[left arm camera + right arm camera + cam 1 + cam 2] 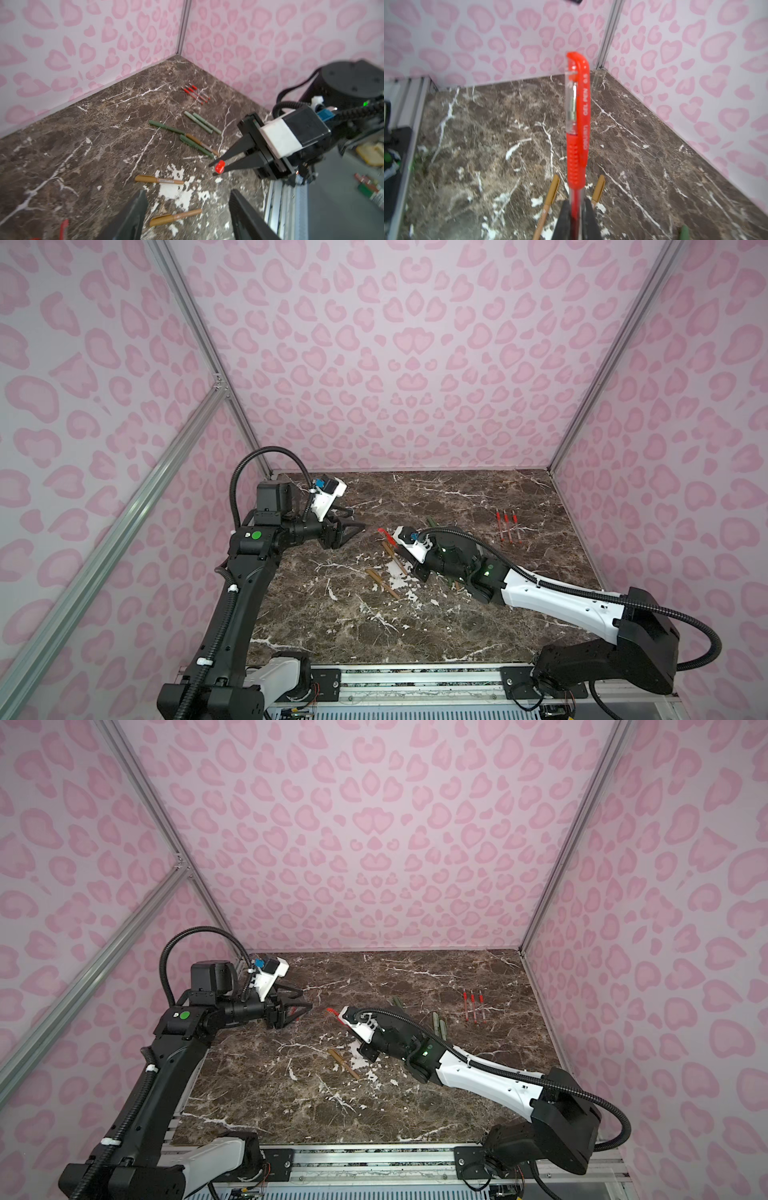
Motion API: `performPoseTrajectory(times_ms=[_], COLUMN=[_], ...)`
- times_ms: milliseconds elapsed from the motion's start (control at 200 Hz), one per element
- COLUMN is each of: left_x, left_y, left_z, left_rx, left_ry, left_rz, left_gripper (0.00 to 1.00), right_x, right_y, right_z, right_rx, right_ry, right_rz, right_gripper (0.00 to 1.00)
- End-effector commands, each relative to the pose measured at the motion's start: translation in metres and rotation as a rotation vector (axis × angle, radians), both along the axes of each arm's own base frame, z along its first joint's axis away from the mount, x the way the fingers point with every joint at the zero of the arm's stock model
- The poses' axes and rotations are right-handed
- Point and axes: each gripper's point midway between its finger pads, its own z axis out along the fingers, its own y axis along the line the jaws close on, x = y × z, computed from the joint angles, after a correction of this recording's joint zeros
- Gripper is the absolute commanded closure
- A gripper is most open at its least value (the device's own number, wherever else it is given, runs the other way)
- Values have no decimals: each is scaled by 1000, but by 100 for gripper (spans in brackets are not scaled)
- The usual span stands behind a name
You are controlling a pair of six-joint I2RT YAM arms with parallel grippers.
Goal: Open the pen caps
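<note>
- Right gripper (576,208) was clamped tight on the clear barrel of a red pen (576,166), fingers (564,218) pinching it from both sides!
- The red cap (579,93) sat fully on that pen, clip and all, at the end away from the fingers. It pointed out over the marble table (457,497) toward the far-left corner.
- Held pen and cap were around mid-table, clear of the surface.
- Left gripper (188,192) stood partly open with nothing between its fingers (133,216). It hung over the far-left part of the table, tips facing the red cap and near it, not touching.
- A red object (64,227) lay on the table just beside the left gripper. It was too blurred to call as a cap or a pen.
- Two tan pens (159,179) lay flat just near-side of the right gripper, tan caps (145,178) on.
- Dark green pens (166,127) lay right of the held pen, a third tan one wedged between them.
- Two pale green pens (198,122) lay touching side by side, a little further right.
- Three thin red pens (505,526) lay in a neat row at the far right, well apart from both grippers.
</note>
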Motion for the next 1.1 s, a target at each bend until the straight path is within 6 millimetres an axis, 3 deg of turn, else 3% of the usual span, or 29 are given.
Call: performPoseTrajectory(times_ms=[0,145,450,740,975,1095], left_x=[0,-3,-16,-7,-4,-1], left_y=[-11,-14,-26,-26,-26,-25], left_z=[43,42,36,24,27,28], left_rx=[-294,-322,-306,-270,-258,-255], left_ry=[40,44,22,35,31,39], left_rz=[-88,-130,-228,-181,-170,-157], left_gripper=[34,39,47,56,95,96], right_x=[1,-4,-9,-17,-18,-16], right_y=[15,31,56,73,78,78], right_z=[47,58,55,52,50,40], right_rx=[339,446,505,479,481,472], right_ry=[126,231,318,326,344,361], right_rz=[-41,-24,37,88,100,85], right_gripper=[100,100,100,100,100,100])
